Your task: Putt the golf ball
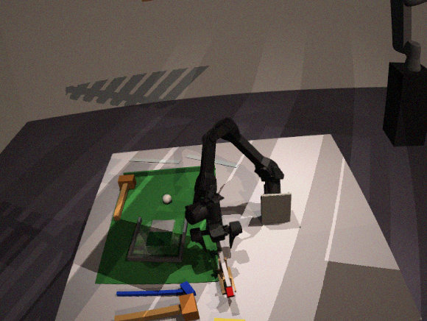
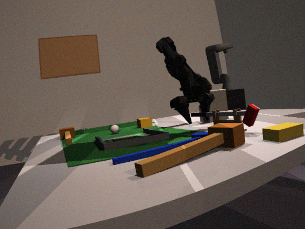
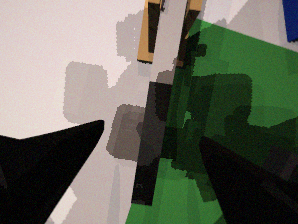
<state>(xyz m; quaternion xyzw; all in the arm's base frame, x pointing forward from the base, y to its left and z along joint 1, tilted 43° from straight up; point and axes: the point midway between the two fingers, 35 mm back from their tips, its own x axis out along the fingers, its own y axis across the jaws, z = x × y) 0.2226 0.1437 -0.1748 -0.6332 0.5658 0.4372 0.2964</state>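
Note:
The red putter has a red head [image 1: 230, 291] [image 2: 251, 115], a pale shaft and a dark grip [image 3: 150, 135]. It rests tilted on a small wooden rack [image 1: 232, 280] [image 2: 215, 118] [image 3: 144, 50]. My gripper [image 1: 220, 252] [image 2: 199, 122] [image 3: 152, 132] is wide open and empty over the grip end. In the wrist view the grip runs between the fingertips; their exact height relative to it is unclear. The white golf ball [image 1: 166, 199] [image 2: 114, 129] sits on the green mat [image 1: 115, 269] [image 2: 84, 158]. The raised green has a grey border [image 1: 154, 259] [image 2: 136, 143].
A blue putter [image 1: 147, 293] [image 2: 158, 150] and an orange mallet [image 1: 188, 306] [image 2: 184, 153] lie near the rack. Another orange mallet [image 1: 126, 182] [image 2: 67, 132] lies at the mat's far side. A yellow block [image 2: 282, 132] is beyond the red head; an orange-yellow block [image 2: 144, 123] stands by the mat.

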